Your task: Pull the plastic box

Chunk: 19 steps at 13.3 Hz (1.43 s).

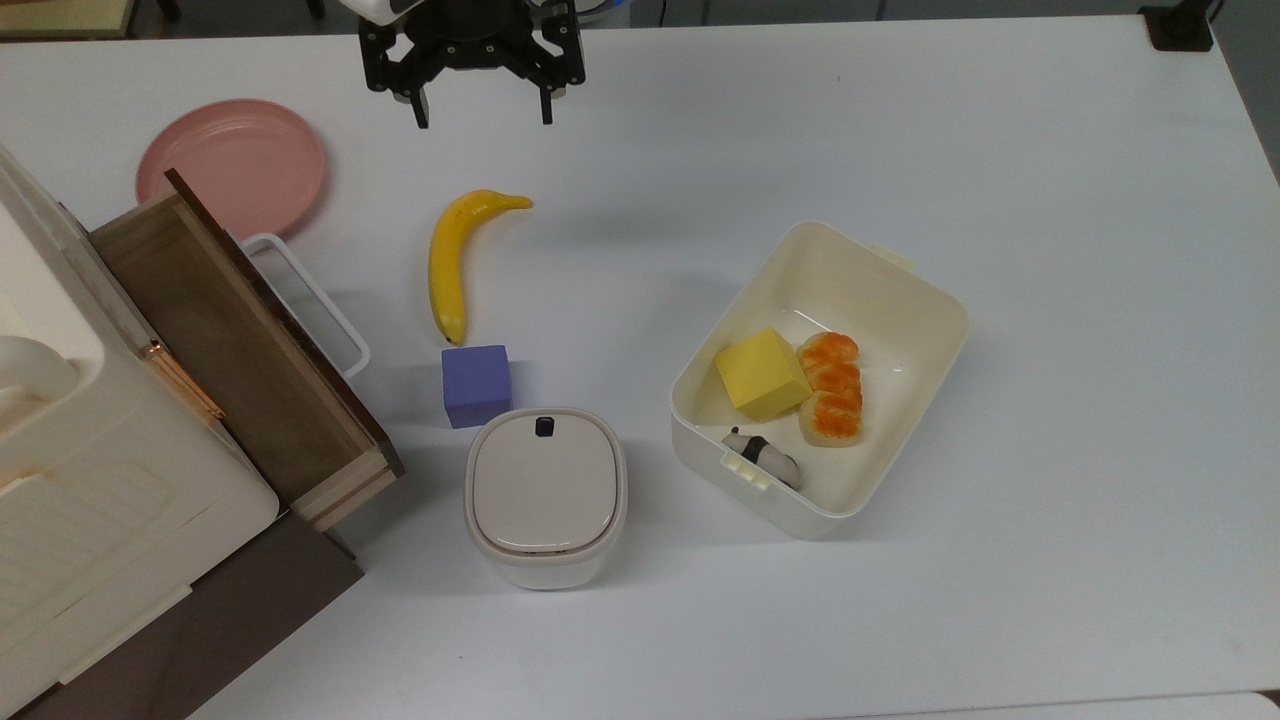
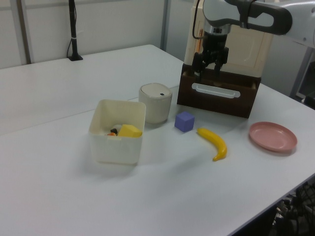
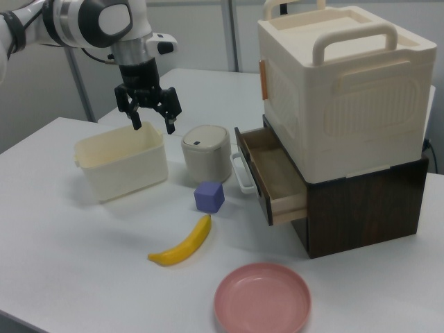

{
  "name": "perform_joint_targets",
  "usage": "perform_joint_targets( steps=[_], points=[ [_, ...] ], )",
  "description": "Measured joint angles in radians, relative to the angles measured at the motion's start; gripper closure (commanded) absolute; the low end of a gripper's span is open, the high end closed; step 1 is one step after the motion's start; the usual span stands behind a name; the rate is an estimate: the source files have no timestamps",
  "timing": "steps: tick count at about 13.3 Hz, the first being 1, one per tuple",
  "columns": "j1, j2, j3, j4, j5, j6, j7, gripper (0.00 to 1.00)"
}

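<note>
The plastic box (image 1: 953,325) is a cream-white open tub lying at an angle on the white table, right of centre in the top view. It holds a yellow block (image 1: 762,374), an orange-topped bread piece (image 1: 830,388) and a small black-and-white item (image 1: 762,453). The plastic box (image 2: 115,147) is front left in the left view and the plastic box (image 3: 125,170) is at the left in the right view. My gripper (image 1: 483,118) hangs open and empty in the air, far from the box near the top view's upper edge. The gripper (image 3: 153,127) also appears high in the right view, and the gripper (image 2: 206,71) in the left view.
A banana (image 1: 452,255), a purple cube (image 1: 476,384) and a beige-lidded container (image 1: 545,495) lie between drawer and box. A pink plate (image 1: 232,165) sits at the top view's upper left. An open wooden drawer (image 1: 230,350) with a white handle (image 1: 310,300) juts out below a cream case.
</note>
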Motion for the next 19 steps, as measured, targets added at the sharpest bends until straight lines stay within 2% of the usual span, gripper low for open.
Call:
perform_joint_targets(
  steps=[19],
  points=[
    [0.000, -0.019, 0.001, -0.006, 0.000, 0.001, 0.001, 0.00]
  ],
)
